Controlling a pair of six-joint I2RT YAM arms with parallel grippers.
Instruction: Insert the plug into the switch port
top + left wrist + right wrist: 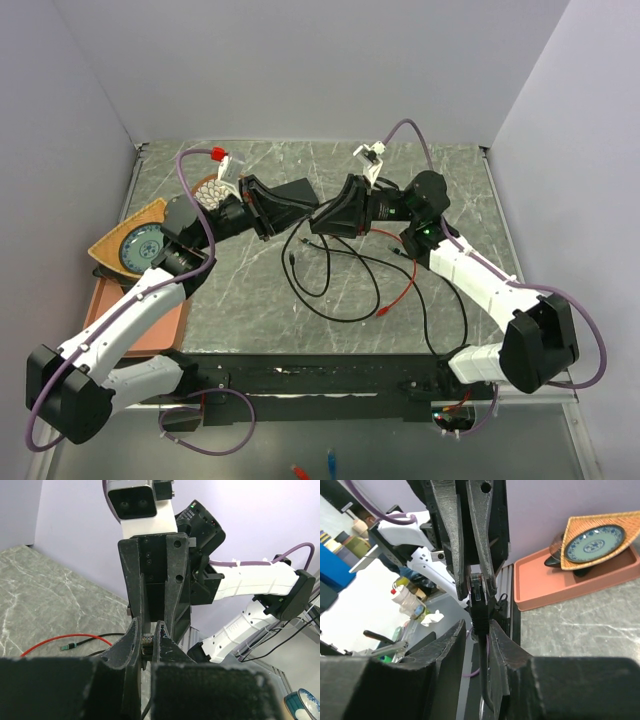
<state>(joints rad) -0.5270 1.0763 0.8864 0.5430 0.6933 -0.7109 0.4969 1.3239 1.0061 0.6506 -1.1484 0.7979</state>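
Note:
My left gripper [148, 630] is shut on a small clear plug [148, 644], whose gold contacts show between the fingers. In the top view both grippers meet tip to tip above the table's middle, left gripper [298, 214] facing right gripper [320, 220]. The right gripper [476, 625] stands open around the black boot of the cable [481, 620] just behind the plug [478, 591]. Its right finger touches the boot and a gap shows on the left side. The switch [300, 190], a flat black box, lies just behind the grippers, partly hidden by them.
Loose black cable [330, 290] and a red lead [400, 295] loop over the table's middle. A round patterned dish [140, 245] on a woven mat and a salmon tray [150, 320] sit at the left edge. Walls close in on three sides.

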